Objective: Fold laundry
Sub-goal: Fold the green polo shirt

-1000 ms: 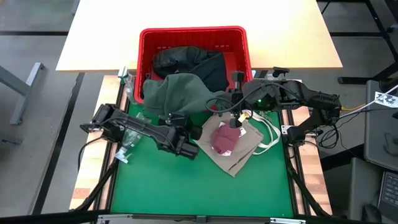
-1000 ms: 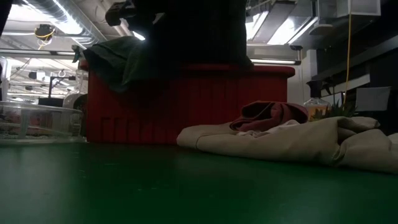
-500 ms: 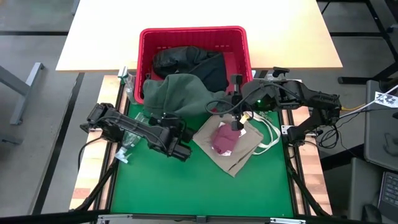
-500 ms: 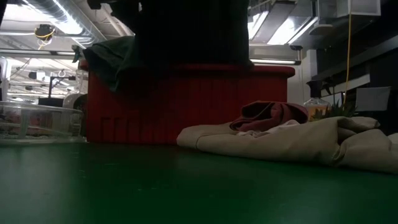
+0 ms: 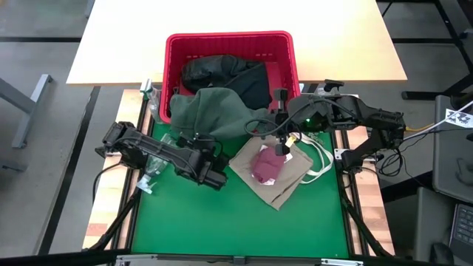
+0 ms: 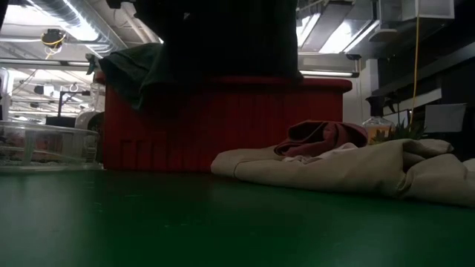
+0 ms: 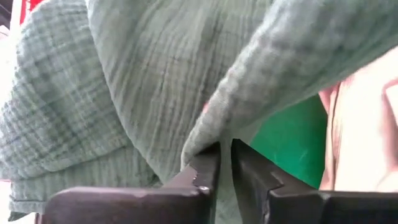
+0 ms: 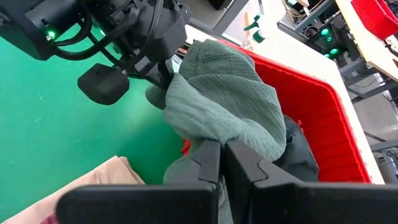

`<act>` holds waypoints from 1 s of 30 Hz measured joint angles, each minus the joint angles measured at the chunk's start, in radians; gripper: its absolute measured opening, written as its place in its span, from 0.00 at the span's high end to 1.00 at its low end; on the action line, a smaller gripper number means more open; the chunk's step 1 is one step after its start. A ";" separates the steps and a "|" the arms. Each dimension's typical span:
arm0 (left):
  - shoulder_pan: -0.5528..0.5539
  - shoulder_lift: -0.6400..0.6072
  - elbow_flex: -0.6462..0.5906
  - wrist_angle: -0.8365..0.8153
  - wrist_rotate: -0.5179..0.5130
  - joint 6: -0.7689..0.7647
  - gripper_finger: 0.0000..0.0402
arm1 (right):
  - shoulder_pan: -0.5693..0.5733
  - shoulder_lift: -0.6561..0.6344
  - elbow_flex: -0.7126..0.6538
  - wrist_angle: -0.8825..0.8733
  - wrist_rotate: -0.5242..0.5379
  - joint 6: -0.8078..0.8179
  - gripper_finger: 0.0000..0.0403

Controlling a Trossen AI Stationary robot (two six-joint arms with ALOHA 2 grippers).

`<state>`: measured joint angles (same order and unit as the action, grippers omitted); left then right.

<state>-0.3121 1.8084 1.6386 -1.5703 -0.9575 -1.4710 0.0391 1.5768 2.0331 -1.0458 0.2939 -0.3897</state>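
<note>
Pinching a fold of the olive-green shirt [image 7: 155,74], the left gripper [image 7: 225,163] has its 2 fingers drawn almost together with the ribbed cloth caught between their tips; in the high view this gripper [image 5: 198,142] sits at the shirt's near edge, just in front of the red basket [image 5: 229,41]. The right gripper [image 8: 222,163] has its fingers pressed together on the same shirt at the opposite edge; seen from above it [image 5: 279,124] hangs beside the basket's near right corner, above the tan top [image 5: 284,181]. The shirt [image 5: 211,111] is held up in the air at the basket's near rim, clear of the green mat [image 5: 236,229]. Black garments [image 5: 222,72] lie deeper in the basket. On the mat in front of the right gripper, the tan top lies spread flat with the maroon piece [image 5: 266,164] bunched on top of it; the low view shows the same pair, maroon [image 6: 323,135] resting on tan [image 6: 349,170], to the right of the basket's front wall [image 6: 223,122]. A clear plastic bottle [image 5: 157,164] lies on the mat's left edge, under the left arm.
</note>
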 joint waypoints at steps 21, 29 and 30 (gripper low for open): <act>0.077 0.001 -0.001 0.001 0.175 0.120 0.49 | 0.000 0.000 0.000 -0.004 0.000 0.000 0.97; 0.131 0.001 -0.001 0.001 0.156 0.122 0.50 | 0.000 0.000 0.000 -0.004 0.000 0.000 0.97; 0.138 0.001 -0.001 0.001 0.156 0.122 0.51 | 0.000 0.000 0.000 -0.004 0.000 0.000 0.97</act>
<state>-0.1738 1.8094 1.6376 -1.5696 -0.8016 -1.3493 0.0391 1.5768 2.0331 -1.0500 0.2943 -0.3897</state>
